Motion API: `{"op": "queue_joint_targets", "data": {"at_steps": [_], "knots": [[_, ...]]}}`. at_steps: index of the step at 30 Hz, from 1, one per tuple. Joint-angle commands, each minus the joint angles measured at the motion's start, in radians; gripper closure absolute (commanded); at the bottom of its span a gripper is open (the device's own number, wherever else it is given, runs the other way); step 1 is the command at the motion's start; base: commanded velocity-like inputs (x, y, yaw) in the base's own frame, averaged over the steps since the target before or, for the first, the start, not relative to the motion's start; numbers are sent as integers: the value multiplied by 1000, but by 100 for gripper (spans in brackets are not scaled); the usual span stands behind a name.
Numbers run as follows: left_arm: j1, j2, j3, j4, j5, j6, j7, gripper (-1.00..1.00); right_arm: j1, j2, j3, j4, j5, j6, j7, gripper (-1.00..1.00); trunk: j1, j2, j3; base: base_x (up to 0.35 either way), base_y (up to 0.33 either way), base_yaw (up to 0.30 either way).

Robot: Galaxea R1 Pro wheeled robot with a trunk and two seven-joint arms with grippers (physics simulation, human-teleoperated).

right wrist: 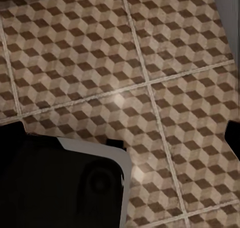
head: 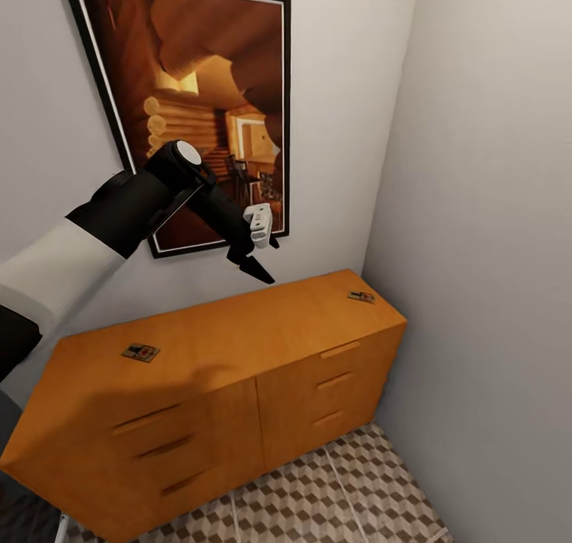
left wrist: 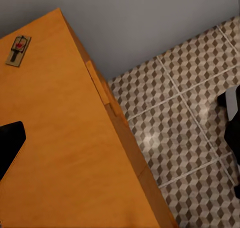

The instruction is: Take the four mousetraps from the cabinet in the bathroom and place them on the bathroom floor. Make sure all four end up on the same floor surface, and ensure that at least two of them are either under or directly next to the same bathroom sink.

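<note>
Two mousetraps [head: 141,352] [head: 361,297] atop cabinet [head: 238,344], no readable writing, left end effector [head: 256,261] above, spread unclear

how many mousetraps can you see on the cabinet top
2. One mousetrap lies near the left end of the cabinet top, the other mousetrap near its right back corner. Any others may be out of view.

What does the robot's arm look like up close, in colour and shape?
The left arm has a white upper sleeve, then glossy black rounded segments with a pale round cap at the joint. Its left gripper has a small white block and pointed black fingers.
</note>
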Motion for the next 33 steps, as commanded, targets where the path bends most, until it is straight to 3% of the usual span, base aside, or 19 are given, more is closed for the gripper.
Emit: {"op": "queue_joint_targets", "data": {"at_steps": [1, 17, 22, 23, 29, 33], "knots": [[-1, 1, -1, -1, -5, 11, -6, -100, -1, 0, -7, 1, 10, -3, 2, -100, 1, -2, -1, 2, 0, -213], [-1, -4, -1, 1, -5, 11, -4, -100, -1, -1, -7, 1, 9, -3, 2, -100, 1, -2, 15, 0, 0, -200], [-1, -7, -8, 49, -6, 10, 14, -100, -1, -2, -7, 1, 10, -2, 2, -100, 1, -2, 17, 0, 0, -56], [-1, -25, -13, 126, -6, 10, 78, -100, -1, -2, -7, 1, 10, -2, 2, -100, 1, -2, 17, 0, 0, -9], [0, -72, -15, 257, -6, 9, 211, -100, -1, -2, -7, 1, 11, -2, 2, -100, 1, -2, 17, 0, 0, -4], [0, -141, -15, 417, -7, 5, 372, -100, -1, -2, -7, 1, 10, -2, 2, -100, 1, -2, 17, 0, 0, -1]]}}
